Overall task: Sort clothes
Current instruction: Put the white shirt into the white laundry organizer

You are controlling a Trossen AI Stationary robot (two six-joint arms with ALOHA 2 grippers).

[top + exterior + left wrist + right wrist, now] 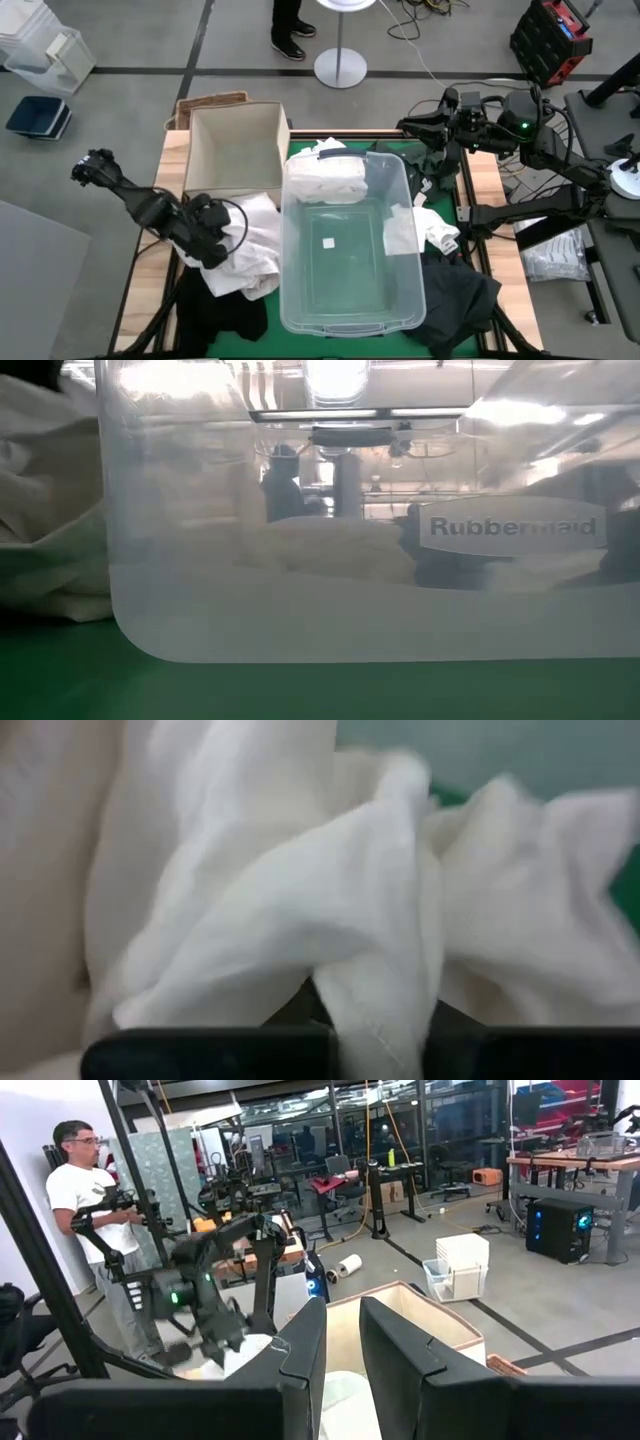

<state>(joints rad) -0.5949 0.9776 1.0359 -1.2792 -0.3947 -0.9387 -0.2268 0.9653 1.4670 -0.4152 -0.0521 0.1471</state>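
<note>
White cloth fills the left wrist view: the left hand is closed on a white garment, a fold pinched between its fingers. That garment is heaped at the desk's left side, touching the clear tub on its right and the cardboard box beyond it. My guess is the cloth must be lifted over the tub's left wall; more white clothes already lie at the tub's far end. Dark clothes lie right of the tub. The right hand waits high over the desk's far right, slightly open.
</note>
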